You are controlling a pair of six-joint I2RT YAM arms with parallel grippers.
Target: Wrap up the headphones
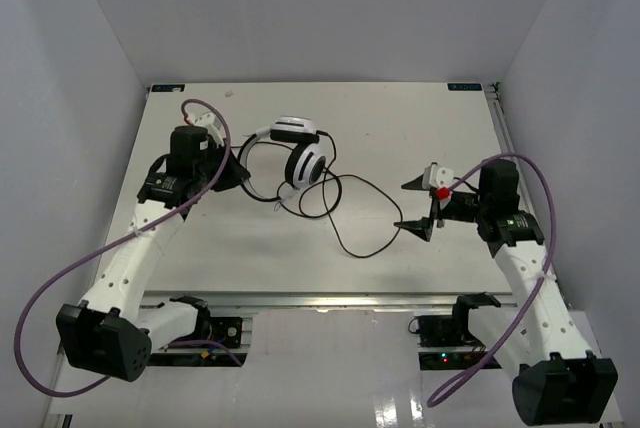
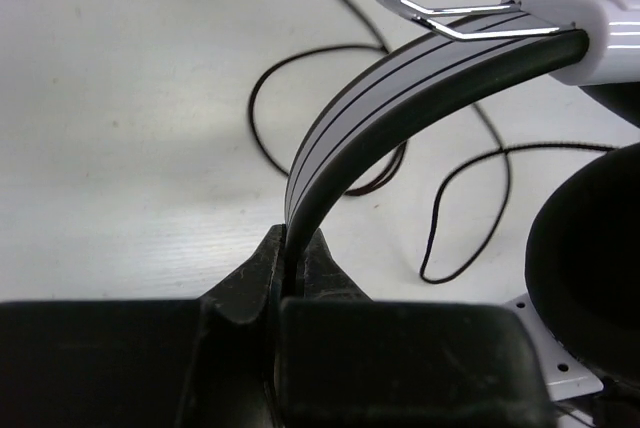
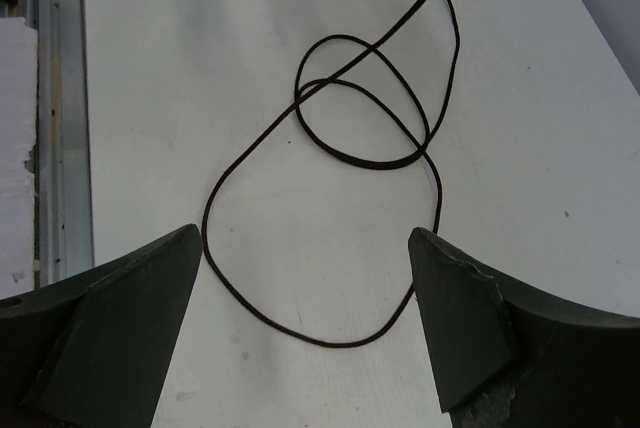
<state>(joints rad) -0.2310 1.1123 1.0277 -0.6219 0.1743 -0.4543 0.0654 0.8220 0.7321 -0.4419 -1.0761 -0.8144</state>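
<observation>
The left end effector [image 2: 295, 258] pinched the headphones [image 1: 298, 156] by the headband [image 2: 400, 98] above the surface's [image 1: 400, 118] left half — seemingly anchoring them. The right end effector [image 3: 305, 268] gaped wide above the loose cable [image 3: 365, 108].

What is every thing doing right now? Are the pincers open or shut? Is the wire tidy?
Headphones: held by the headband, not wrapped yet.
Cable: loose, lying in messy loops.
Left pincer: shut on the headband.
Right pincer: open, empty, above the cable.
</observation>
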